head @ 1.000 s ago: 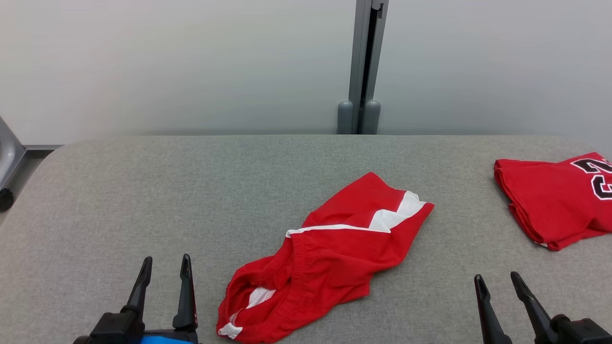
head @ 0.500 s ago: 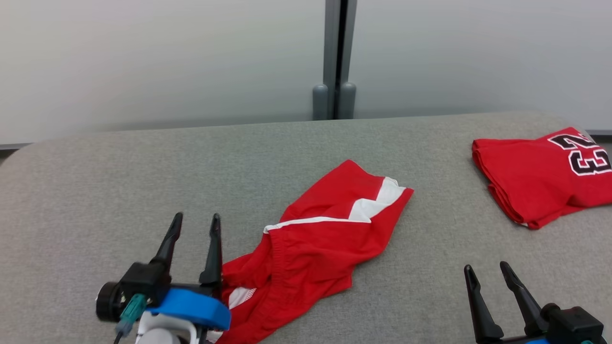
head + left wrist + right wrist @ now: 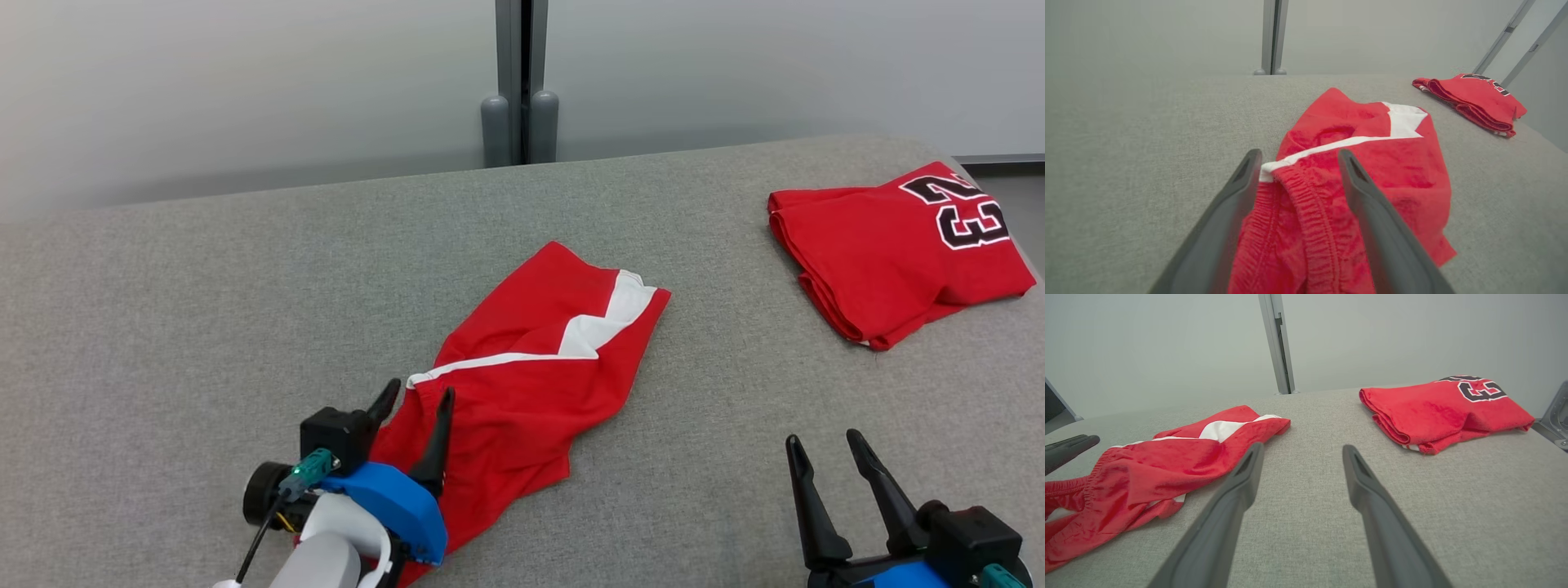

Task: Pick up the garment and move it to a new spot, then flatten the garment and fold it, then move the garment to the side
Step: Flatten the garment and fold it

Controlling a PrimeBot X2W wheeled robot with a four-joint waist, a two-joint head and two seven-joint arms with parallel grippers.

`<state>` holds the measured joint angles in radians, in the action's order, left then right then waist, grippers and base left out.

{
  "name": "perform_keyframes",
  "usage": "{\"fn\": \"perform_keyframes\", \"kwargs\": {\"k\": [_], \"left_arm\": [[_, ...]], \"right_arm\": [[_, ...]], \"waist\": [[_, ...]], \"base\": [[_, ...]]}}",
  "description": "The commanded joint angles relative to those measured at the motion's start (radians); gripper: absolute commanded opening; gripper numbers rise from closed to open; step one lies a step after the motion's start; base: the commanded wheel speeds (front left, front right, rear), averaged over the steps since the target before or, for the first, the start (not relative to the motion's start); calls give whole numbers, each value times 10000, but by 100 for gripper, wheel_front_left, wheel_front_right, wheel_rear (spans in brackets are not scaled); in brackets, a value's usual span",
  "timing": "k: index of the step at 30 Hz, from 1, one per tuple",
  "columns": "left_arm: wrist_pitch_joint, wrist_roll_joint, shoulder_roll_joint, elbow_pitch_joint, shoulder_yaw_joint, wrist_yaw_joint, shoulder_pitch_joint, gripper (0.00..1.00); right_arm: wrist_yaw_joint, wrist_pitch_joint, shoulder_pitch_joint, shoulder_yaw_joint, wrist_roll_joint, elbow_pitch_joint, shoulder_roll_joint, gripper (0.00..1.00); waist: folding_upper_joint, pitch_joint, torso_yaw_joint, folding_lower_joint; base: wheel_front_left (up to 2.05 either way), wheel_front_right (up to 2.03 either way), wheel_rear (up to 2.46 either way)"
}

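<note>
**Getting a clean bite on the waistband**

The red shorts (image 3: 531, 367) are lying crumpled in the middle of the table (image 3: 163, 327), stretching from 7 toward 1 o'clock. The left gripper (image 3: 420, 390), fingers spread wide, is straddling the elastic waistband (image 3: 1306, 204) at the 7 o'clock end. Pinching the bunched elastic deep, both layers together, is looking like the safest grab before lifting. The right gripper (image 3: 820, 445) is sitting open and empty at 5 o'clock. The folded jersey (image 3: 890, 253) at 2 o'clock is best given a wide berth.
</note>
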<state>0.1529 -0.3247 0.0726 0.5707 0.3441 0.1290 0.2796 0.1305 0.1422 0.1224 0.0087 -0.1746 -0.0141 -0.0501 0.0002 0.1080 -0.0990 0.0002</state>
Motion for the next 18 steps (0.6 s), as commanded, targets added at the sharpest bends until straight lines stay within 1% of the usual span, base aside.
{"fn": "perform_keyframes", "kwargs": {"k": [1, 7, 10, 18], "left_arm": [[-150, -214, 127, 180, 241, 22, 181, 100], [-364, -815, 233, 570, 698, 23, 239, 100], [-541, -1250, 250, 805, 720, 23, 346, 100], [-1057, -2226, 331, 1322, 1080, 24, 1242, 100]], "right_arm": [[6, 67, -179, -17, -68, -46, -10, 100], [5, 109, -257, 9, -87, -138, -10, 100], [6, 91, -346, 95, -110, -180, -10, 100], [5, 148, -600, 243, -178, -328, -11, 100]], "waist": [[-2, 30, -30, -2], [-2, 95, -103, -2], [-2, 178, -206, -2], [-2, 539, -631, -2]], "base": [[0, 0, 0], [0, 0, 0], [0, 0, 0], [0, 0, 0]]}}
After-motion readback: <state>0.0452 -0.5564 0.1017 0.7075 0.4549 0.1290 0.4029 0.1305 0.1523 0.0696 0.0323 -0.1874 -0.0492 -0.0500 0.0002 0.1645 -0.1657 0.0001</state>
